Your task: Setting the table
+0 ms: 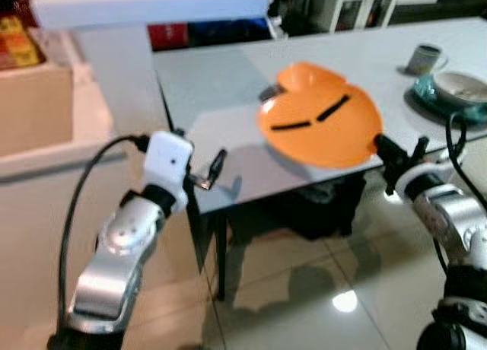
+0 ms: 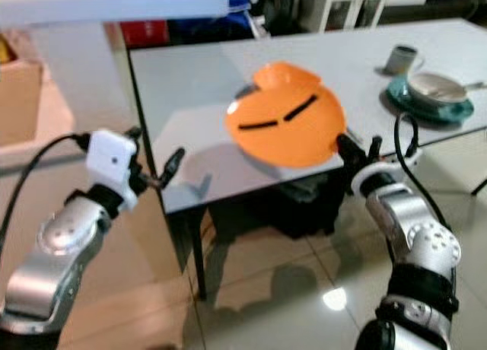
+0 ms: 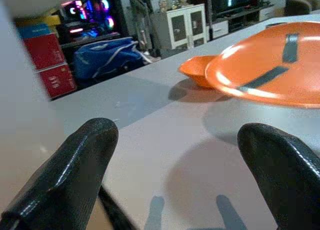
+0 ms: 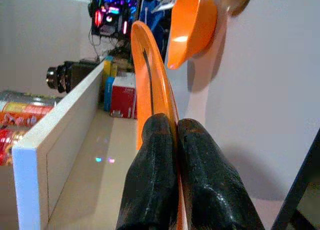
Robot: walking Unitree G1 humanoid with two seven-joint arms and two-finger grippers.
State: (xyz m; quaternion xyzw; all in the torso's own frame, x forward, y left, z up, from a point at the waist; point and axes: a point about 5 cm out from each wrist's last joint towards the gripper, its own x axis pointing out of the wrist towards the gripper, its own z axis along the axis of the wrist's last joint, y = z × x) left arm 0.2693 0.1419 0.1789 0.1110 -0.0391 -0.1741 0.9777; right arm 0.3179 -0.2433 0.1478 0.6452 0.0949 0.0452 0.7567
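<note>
1. The left gripper is hovering just off the near corner of the grey table, its two black fingers spread apart with nothing between them.
2. The orange plate is held in the air near the table's front edge, with a small orange bowl on the table beyond it.
3. The right gripper is pinching the plate's near rim; its fingers are pressed together on the thin edge.
4. Further right, a teal saucer carrying a pale bowl and a mug are sitting already laid.
5. The step in hand looks like placing the plate; next probably calls for lowering it to its setting, then releasing the rim.
</note>
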